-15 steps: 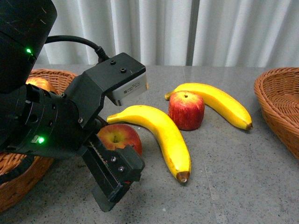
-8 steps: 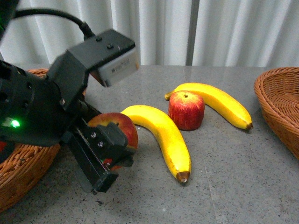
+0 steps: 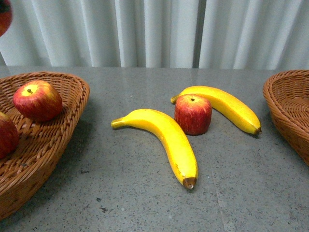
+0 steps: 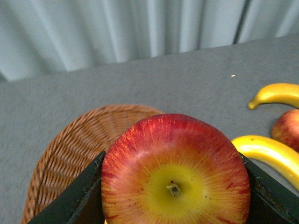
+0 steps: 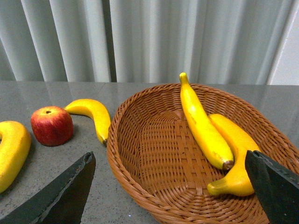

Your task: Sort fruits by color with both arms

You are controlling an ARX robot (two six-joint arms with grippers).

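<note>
My left gripper (image 4: pixel 174 191) is shut on a red apple (image 4: pixel 175 149) with a yellow centre, held above the left wicker basket (image 4: pixel 65 154). In the front view only a sliver of that apple (image 3: pixel 4 15) shows in the top left corner. Two red apples (image 3: pixel 37 100) (image 3: pixel 7 135) lie in the left basket (image 3: pixel 67 116). On the table, another apple (image 3: pixel 193 114) stands between two yellow bananas (image 3: pixel 166 140) (image 3: pixel 224 107). My right gripper (image 5: pixel 170 191) hangs open over the right basket (image 5: pixel 154 154), which holds two bananas (image 5: pixel 203 126) (image 5: pixel 236 158).
The right basket (image 3: pixel 289 106) sits at the table's right edge in the front view. White curtains (image 3: pixel 154 29) close off the back of the grey table (image 3: pixel 145 203). The right wrist view also shows the table apple (image 5: pixel 51 125) and a banana (image 5: pixel 91 114).
My left arm has risen up and to the left out of the front view, carrying the apple off the table. The left basket and its two apples are now uncovered.
</note>
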